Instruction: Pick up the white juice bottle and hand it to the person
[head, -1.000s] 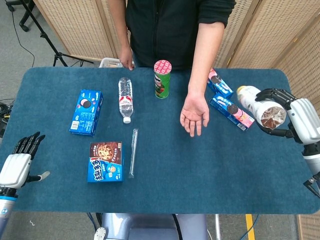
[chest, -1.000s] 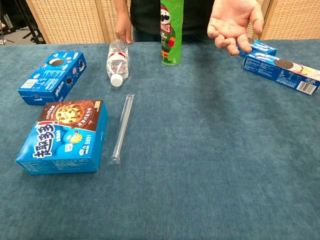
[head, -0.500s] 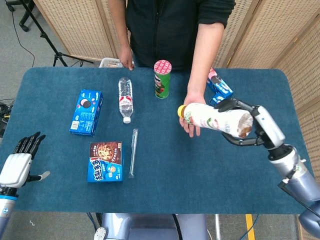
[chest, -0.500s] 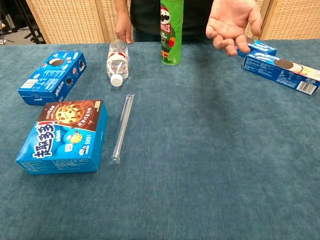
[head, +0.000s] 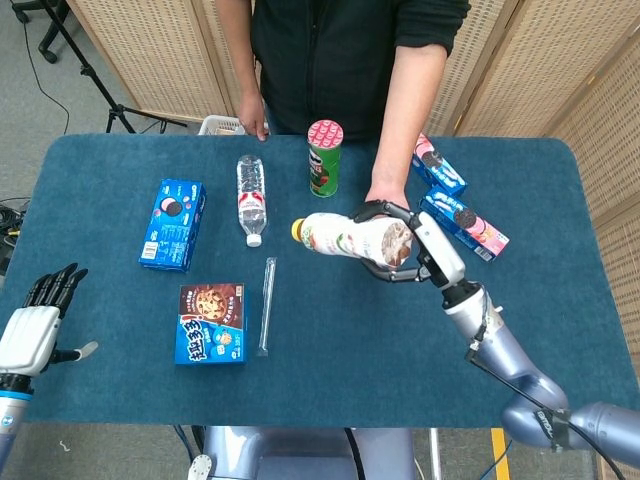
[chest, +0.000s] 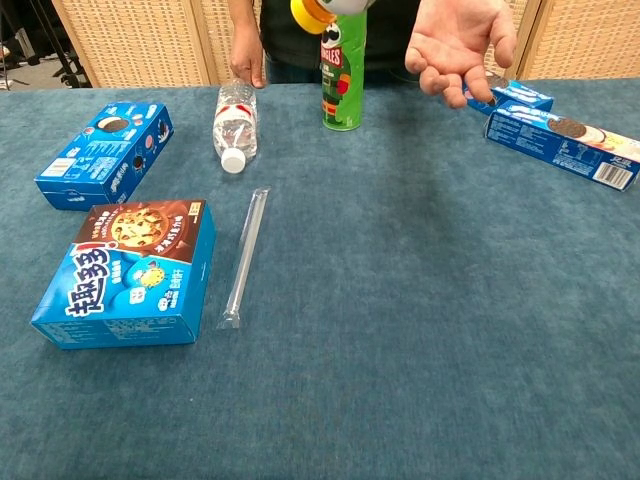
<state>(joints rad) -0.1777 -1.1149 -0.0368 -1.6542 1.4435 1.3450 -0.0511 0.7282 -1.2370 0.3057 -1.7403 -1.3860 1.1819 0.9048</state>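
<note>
My right hand (head: 405, 252) grips the white juice bottle (head: 345, 236) and holds it on its side above the table, its yellow cap (head: 297, 229) pointing left. The bottle covers the person's palm (head: 385, 195) in the head view. In the chest view only the yellow cap (chest: 312, 11) and a bit of the white bottle show at the top edge, left of the person's open hand (chest: 455, 48). My left hand (head: 35, 325) hangs open above the table's front left corner.
On the blue table (head: 330, 340) lie a water bottle (head: 250, 198), a green chips can (head: 323, 158), a blue cookie box (head: 174, 223), a chocolate cookie box (head: 211, 322), a clear straw (head: 266, 304) and two cookie packs (head: 462, 222) at right.
My right hand has swept the juice bottle leftward from the table's right edge to over the person's palm and a little past it. The left hand has stayed put.
</note>
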